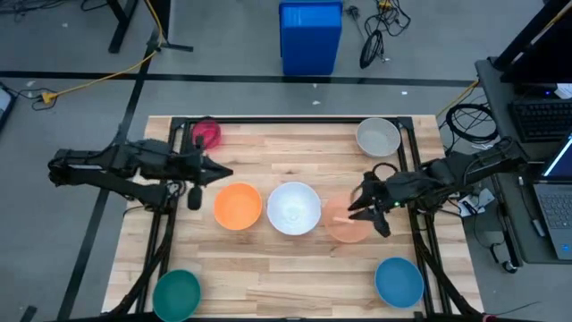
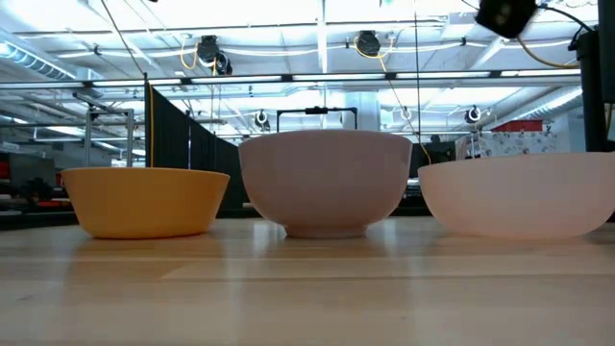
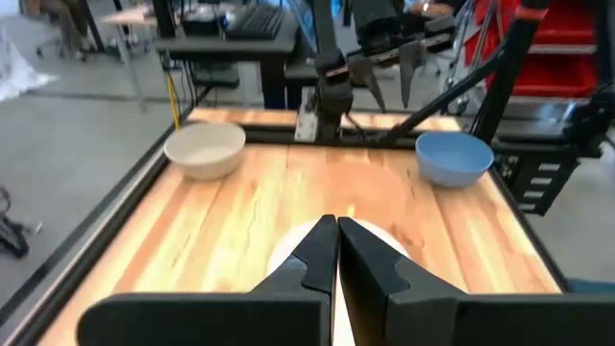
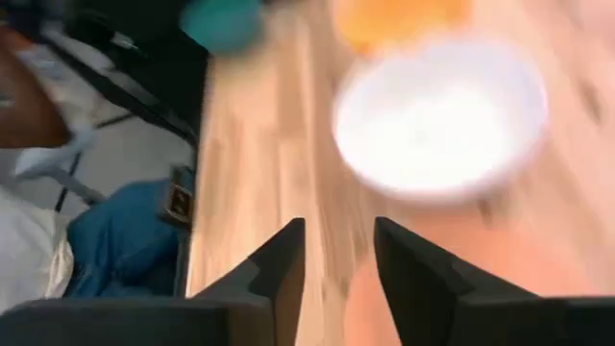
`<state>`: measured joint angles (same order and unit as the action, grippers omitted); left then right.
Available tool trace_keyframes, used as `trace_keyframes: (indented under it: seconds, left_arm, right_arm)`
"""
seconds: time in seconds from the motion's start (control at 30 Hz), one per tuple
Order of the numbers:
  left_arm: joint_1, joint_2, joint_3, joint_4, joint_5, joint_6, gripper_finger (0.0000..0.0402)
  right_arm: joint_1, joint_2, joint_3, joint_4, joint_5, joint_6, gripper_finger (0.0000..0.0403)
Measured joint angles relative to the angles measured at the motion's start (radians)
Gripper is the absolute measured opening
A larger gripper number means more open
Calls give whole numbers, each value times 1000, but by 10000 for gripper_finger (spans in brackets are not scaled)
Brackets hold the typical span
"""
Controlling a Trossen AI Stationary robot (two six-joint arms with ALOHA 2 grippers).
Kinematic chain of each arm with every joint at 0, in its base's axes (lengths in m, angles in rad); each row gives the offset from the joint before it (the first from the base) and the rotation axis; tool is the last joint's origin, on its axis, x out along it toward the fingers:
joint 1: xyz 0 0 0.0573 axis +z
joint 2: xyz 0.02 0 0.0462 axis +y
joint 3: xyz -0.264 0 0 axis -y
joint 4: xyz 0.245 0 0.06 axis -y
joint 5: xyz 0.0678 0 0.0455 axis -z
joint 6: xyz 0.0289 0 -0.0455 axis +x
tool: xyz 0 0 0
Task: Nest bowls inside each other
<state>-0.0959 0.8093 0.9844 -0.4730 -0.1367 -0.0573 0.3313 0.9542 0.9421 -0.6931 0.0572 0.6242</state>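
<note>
Nesting: none done that you can see. All seven bowls sit apart on the table point(image 1: 268, 259): magenta point(image 1: 206, 133), grey point(image 1: 378, 137), orange point(image 1: 238, 205), white point(image 1: 294, 207), peach point(image 1: 344, 224), teal point(image 1: 177, 292), blue point(image 1: 399, 281).

Right gripper point(image 1: 365, 209): fingers apart, holding nothing, poised over the peach bowl's edge; contact is probably nil, though the wrist view is blurred.

Left gripper point(image 1: 223, 171): fingers together, empty, waiting beside the orange bowl.

A tall blue bin point(image 1: 310, 38) stands on the floor beyond the wooden table point(image 1: 277, 259), near black cables point(image 1: 374, 40)
</note>
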Motion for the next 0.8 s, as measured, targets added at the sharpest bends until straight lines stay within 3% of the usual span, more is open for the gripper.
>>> trace_keyframes:
  seconds: [0.13, 0.3, 0.57, 0.8]
  left_arm:
    - [0, 48, 0, 39, -24, -9, 0]
    - [0, 92, 0, 88, -25, -10, 0]
    - [0, 141, 0, 99, -26, -9, 0]
    - [0, 153, 0, 93, -26, -9, 0]
  right_arm:
    - [-17, 28, 0, -138, 29, 130, 147]
    - [-46, 92, 0, -298, 76, 139, 176]
    - [-107, 252, 0, -332, 108, 8, 234]
    - [-173, 395, 0, -335, 135, -87, 240]
